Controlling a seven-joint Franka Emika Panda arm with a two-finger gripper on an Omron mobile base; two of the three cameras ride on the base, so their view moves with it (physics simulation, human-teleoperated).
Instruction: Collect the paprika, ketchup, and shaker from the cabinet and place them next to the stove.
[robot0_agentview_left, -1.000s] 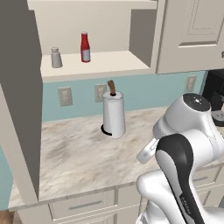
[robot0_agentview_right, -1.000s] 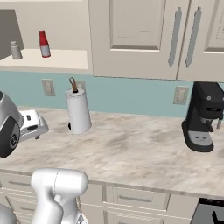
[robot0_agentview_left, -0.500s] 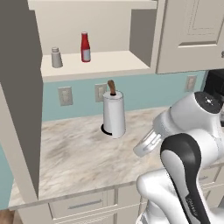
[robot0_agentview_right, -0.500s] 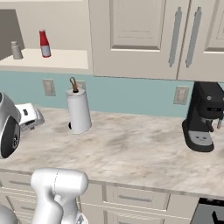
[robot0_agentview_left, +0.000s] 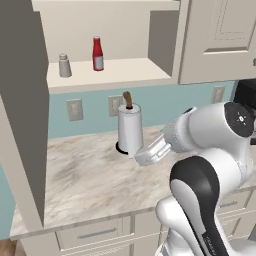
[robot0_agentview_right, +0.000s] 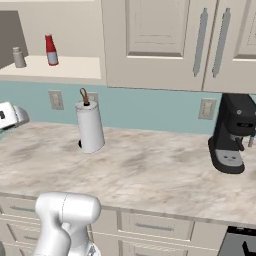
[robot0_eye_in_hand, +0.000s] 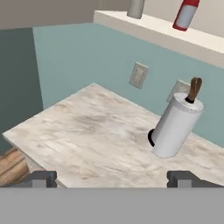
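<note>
The cabinet stands open above the counter. On its shelf a slim red ketchup stands to the right of the small grey shaker; both also show at upper left from the other side, ketchup and shaker. The paprika is out of view. My gripper hangs open and empty over the counter, below the shelf and just in front of the paper towel roll. In the hand view my gripper has its fingertips wide apart, with ketchup and shaker high above.
A white paper towel roll on a dark base stands by the backsplash. The cabinet's open door juts out at the left. A black coffee machine sits at the right, and a dark stove corner shows at bottom right.
The hand has swung left and upward over the counter, toward the open cabinet. Its jaws stayed open. Nothing on the shelf moved.
</note>
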